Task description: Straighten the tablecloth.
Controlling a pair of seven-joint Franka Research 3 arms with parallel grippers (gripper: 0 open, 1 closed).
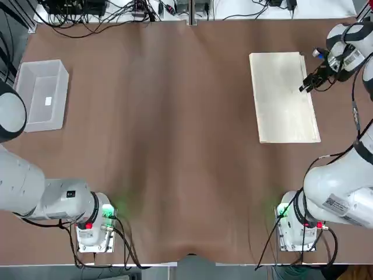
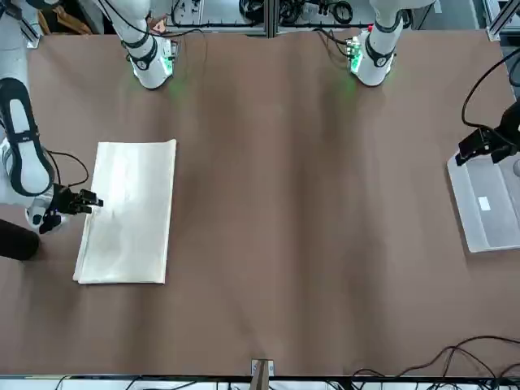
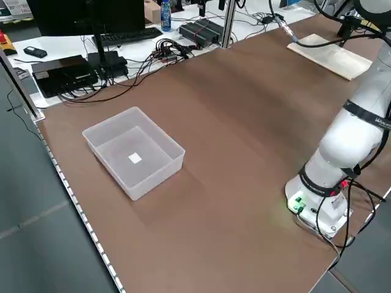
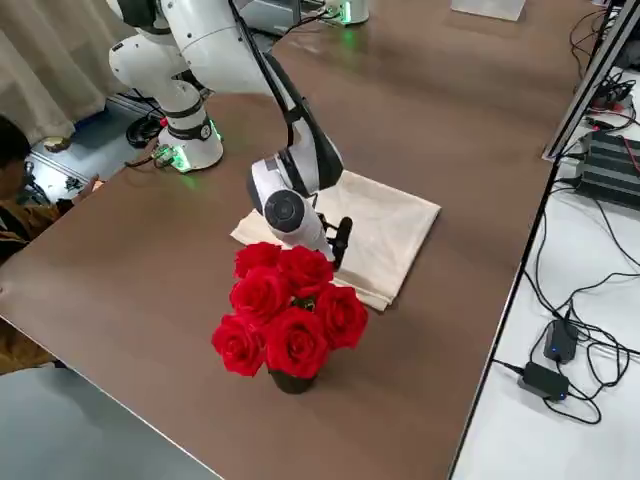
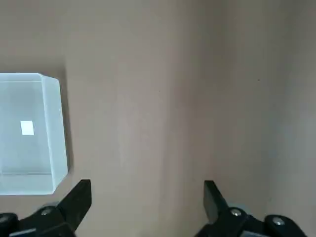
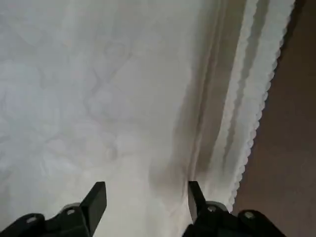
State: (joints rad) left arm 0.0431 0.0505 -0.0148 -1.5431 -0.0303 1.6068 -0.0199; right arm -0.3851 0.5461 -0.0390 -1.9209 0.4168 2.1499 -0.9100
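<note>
The folded cream tablecloth [image 1: 284,97] is lying flat on the right side of the brown table [image 1: 163,146], its scalloped layered edge just under the right gripper [image 1: 304,86], whose fingers are standing apart, grasping nothing.

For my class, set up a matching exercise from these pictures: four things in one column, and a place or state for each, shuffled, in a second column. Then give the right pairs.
Things:
1. tablecloth
2. clear plastic bin
3. right hand
4. red roses

Places or states:
A. empty, on the robot's left side of the table
B. bunched in a pot near the table's right edge
C. folded, lying flat
D. fingers apart, over the cloth's layered edge

Pairs: 1-C, 2-A, 3-D, 4-B
</note>
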